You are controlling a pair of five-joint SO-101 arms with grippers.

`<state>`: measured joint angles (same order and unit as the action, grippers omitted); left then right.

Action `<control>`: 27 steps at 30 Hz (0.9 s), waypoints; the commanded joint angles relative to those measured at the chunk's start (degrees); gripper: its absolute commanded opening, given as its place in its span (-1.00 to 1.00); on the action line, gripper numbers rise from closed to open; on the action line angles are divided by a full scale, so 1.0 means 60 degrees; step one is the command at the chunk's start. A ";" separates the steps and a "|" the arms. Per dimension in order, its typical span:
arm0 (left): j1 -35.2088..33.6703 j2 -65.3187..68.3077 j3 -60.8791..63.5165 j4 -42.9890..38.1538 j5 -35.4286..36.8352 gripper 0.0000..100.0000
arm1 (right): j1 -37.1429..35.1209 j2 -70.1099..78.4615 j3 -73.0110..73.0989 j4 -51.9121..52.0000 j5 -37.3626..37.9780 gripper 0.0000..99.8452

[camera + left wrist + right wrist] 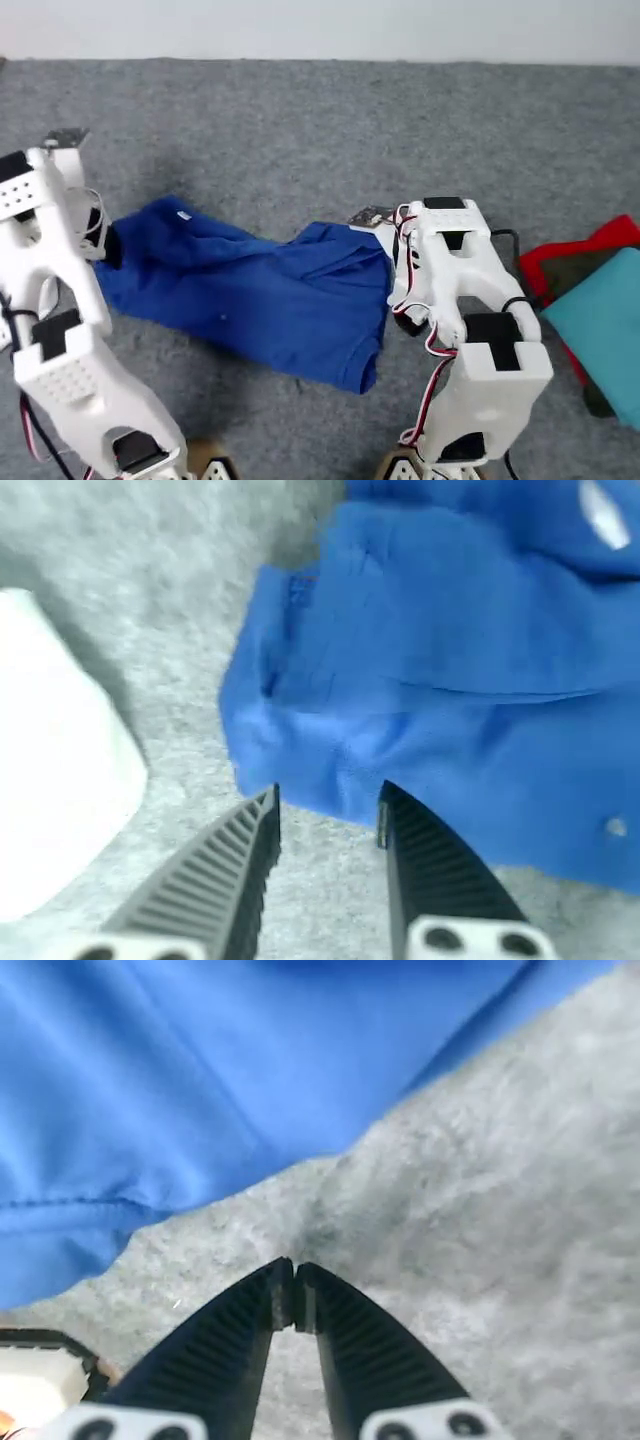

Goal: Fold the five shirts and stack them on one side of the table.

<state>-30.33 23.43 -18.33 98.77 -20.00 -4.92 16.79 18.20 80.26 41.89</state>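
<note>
A blue shirt lies crumpled across the middle of the grey table. My left gripper is open, its fingertips just short of the blue shirt's edge, with nothing between them. It sits at the shirt's left end in the high view, where the left arm stands. My right gripper is shut and empty, resting on bare cloth surface just off the blue shirt's hem. The right arm stands at the shirt's right end.
A stack of folded shirts lies at the right edge: a teal one on top, with red and dark layers beneath. The grey table covering stretches open behind the shirt.
</note>
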 commanded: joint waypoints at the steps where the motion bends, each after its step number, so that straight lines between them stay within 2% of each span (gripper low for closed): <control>1: 0.0044 -0.1099 -0.0256 0.0322 -0.0176 -0.65 | -0.0007 -0.0139 -0.0205 0.0359 0.0015 -0.76; 5: 0.0029 -0.1275 -0.0212 0.0322 -0.0322 -0.53 | 0.0081 -0.0476 -0.0234 0.0520 -0.0659 -0.39; 8: -0.0147 -0.1289 -0.0242 0.0322 -0.0396 -0.55 | -0.0110 -0.1077 -0.0234 0.0652 -0.1289 -0.22; 15: -0.1348 -0.1289 -0.0242 0.0322 -0.0777 -0.62 | -0.0930 -0.2278 -0.0234 0.0637 -0.2681 -0.22; 20: -0.2271 -0.1289 -0.0212 0.0322 -0.0821 -0.62 | -0.1736 -0.2190 -0.0234 -0.0066 -0.2799 -0.22; 23: -0.2696 -0.1289 -0.0212 0.0322 -0.1143 -0.62 | -0.1751 -0.1619 -0.0484 -0.0637 -0.2799 -0.22; 27: -0.3179 -0.1289 -0.0212 0.0322 -0.1685 -0.62 | -0.1590 -0.0549 -0.1714 -0.0300 -0.2799 -0.21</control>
<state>-47.47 19.21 -18.33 98.77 -27.91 -14.86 11.16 15.12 77.63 25.71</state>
